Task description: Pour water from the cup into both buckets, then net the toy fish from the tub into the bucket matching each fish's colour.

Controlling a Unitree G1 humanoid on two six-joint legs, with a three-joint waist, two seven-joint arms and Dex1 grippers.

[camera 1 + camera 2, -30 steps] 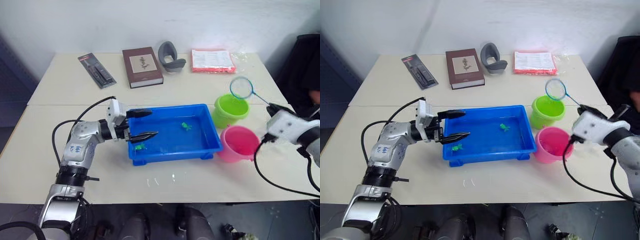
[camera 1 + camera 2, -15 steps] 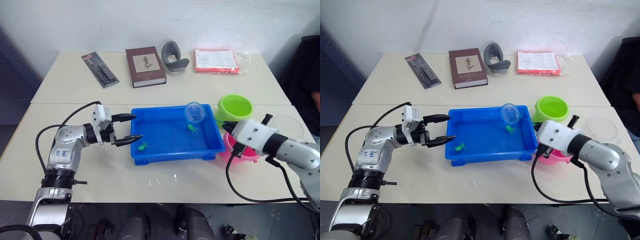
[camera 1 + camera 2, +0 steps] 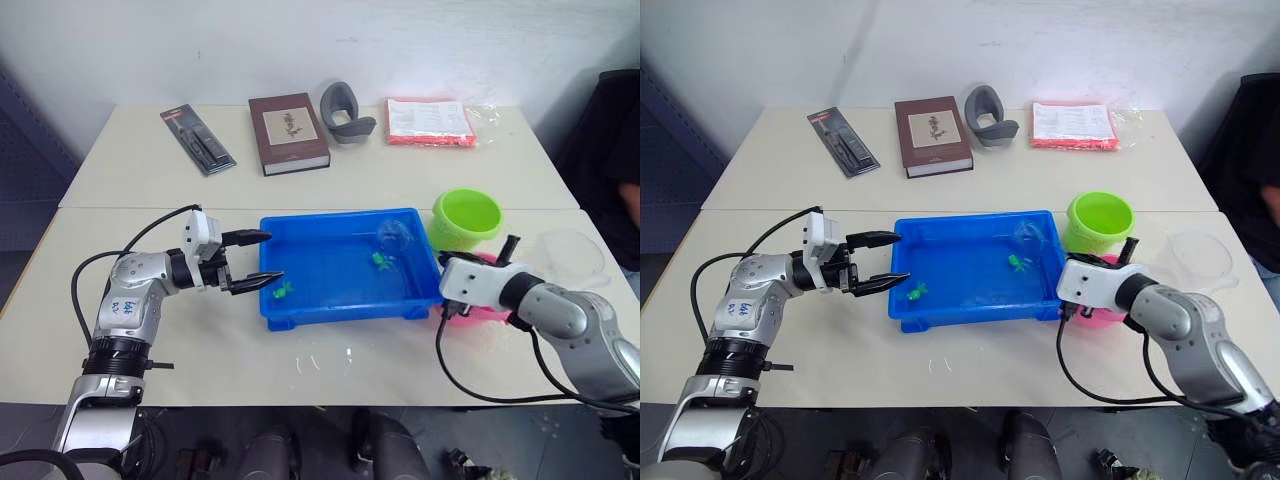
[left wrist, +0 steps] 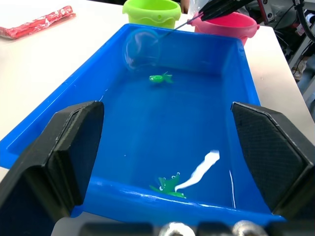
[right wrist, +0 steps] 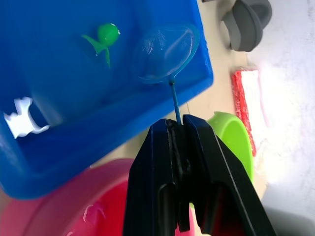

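The blue tub (image 3: 320,262) sits mid-table with two green toy fish in it, one (image 3: 380,260) near its right end and one (image 3: 281,291) at its near left corner. My right gripper (image 5: 177,129) is shut on the net's thin handle. The net's hoop (image 3: 392,232) dips into the tub's far right corner, just beside the right-hand fish (image 5: 106,37). My left gripper (image 3: 273,256) is open at the tub's left end, its fingers (image 4: 74,142) over the rim. The green bucket (image 3: 467,218) and pink bucket (image 4: 226,22) stand right of the tub. The clear cup (image 3: 572,255) is further right.
Along the table's back lie a black package (image 3: 195,140), a brown book (image 3: 288,132), a grey curved object (image 3: 342,110) and a red packet (image 3: 427,120). A person in dark clothing (image 3: 622,130) is at the right edge. Water drops dot the table before the tub.
My right gripper swung the net from above the green bucket over to the tub and lowered its hoop into the far right corner. The left gripper has drawn back to the tub's left rim.
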